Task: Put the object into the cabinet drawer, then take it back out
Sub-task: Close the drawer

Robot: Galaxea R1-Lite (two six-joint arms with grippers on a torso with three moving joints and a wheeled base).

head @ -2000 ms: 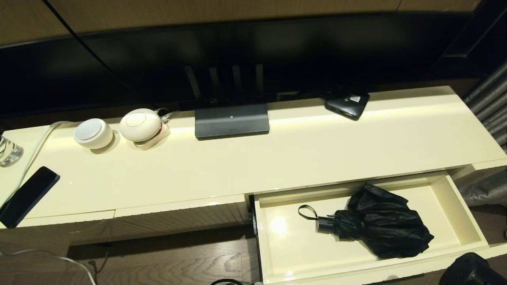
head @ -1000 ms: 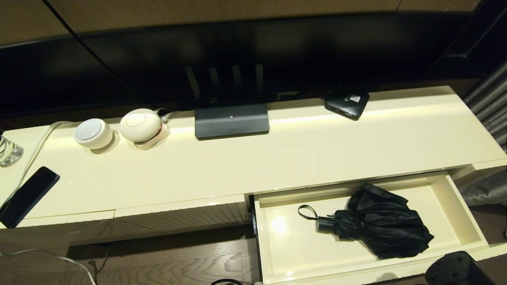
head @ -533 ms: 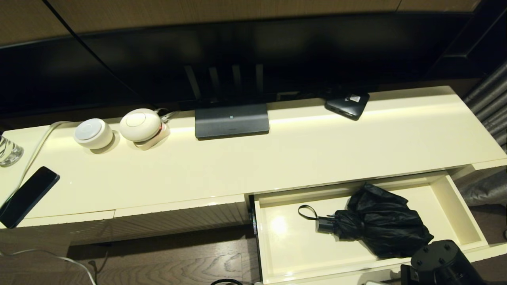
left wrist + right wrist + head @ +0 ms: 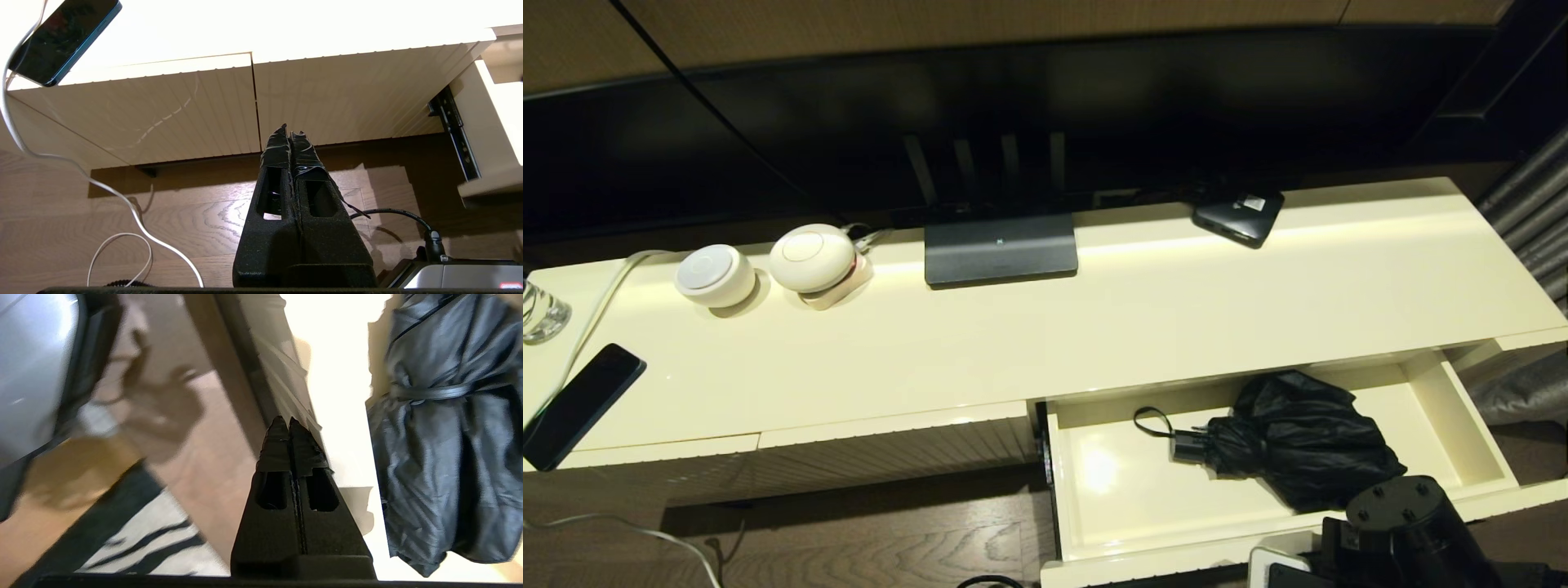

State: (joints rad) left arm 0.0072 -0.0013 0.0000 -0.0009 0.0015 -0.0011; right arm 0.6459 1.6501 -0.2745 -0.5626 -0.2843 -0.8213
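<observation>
Right gripper (image 4: pixel 289 421) clenched on nothing, tips pressed against ribbed front panel of wide shallow glossy cream drawer (image 4: pixel 1094 523), near the middle of its width. Drawer stood partly open. Black compact umbrella with bunched fabric canopy (image 4: pixel 1298 445) lay inside drawer toward right half, short handle and thin wrist loop pointing at left wall. Left gripper (image 4: pixel 290 132) also clenched, empty, hung low before ribbed cream cabinet front (image 4: pixel 171 110), well apart from drawer.
</observation>
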